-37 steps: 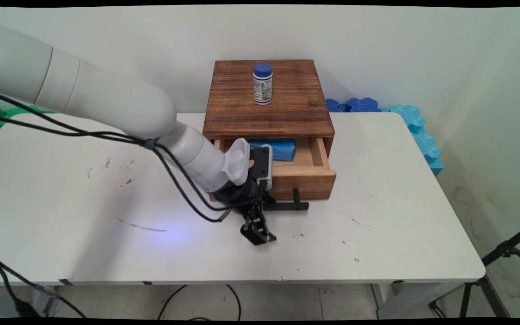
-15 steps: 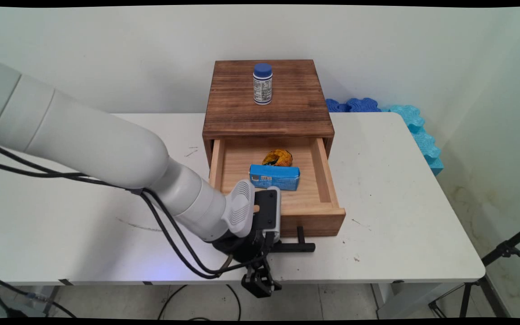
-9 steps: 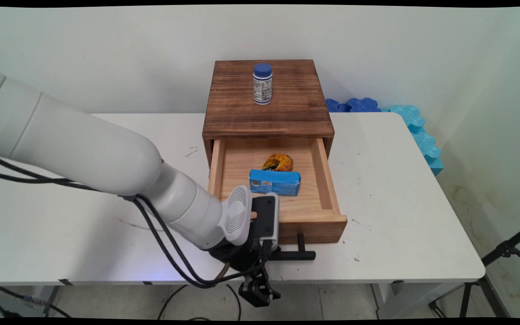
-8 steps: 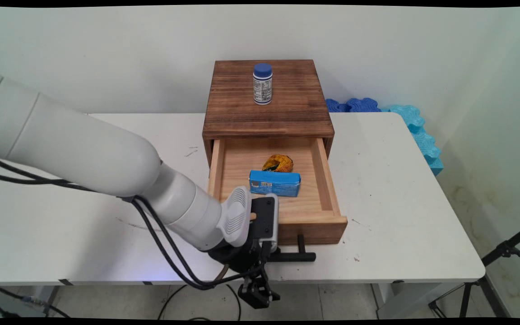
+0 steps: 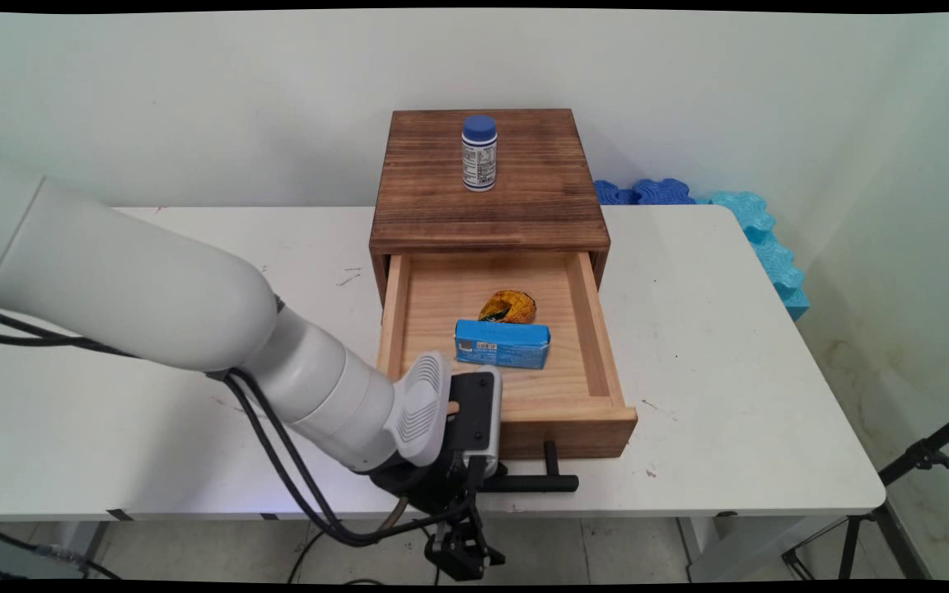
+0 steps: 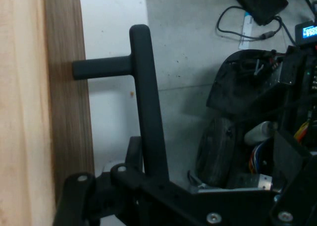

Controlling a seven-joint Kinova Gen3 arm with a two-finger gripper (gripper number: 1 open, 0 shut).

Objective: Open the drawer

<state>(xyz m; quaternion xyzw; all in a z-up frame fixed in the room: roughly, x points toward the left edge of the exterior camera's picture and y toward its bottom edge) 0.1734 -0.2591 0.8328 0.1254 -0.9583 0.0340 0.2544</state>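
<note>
- The black T-bar handle (image 5: pixel 532 483) sticks out at 6 o'clock from the front of the wooden drawer (image 5: pixel 573 428). The gripper (image 5: pixel 460 560) looks clamped on the bar's 9 o'clock end. In the hand view the bar (image 6: pixel 146 102) runs straight down into the linkage.
- The drawer stands far out of the dark wooden cabinet (image 5: pixel 441 189). Any further pull toward 6 o'clock could drag it off its runners or tip it.
- The handle sits right at the near edge of the white table (image 5: pixel 730 371), so a freed drawer could fall to the floor.
- The off-centre grip could twist the drawer and jam it.
- Inside, a blue carton (image 5: pixel 502 343) lies just at 6 o'clock of an orange wrapped lump (image 5: pixel 508 306). A jerk would slide both.
- The blue-capped bottle (image 5: pixel 479 153) stands upright on the cabinet top, and a dragged cabinet could topple it.
</note>
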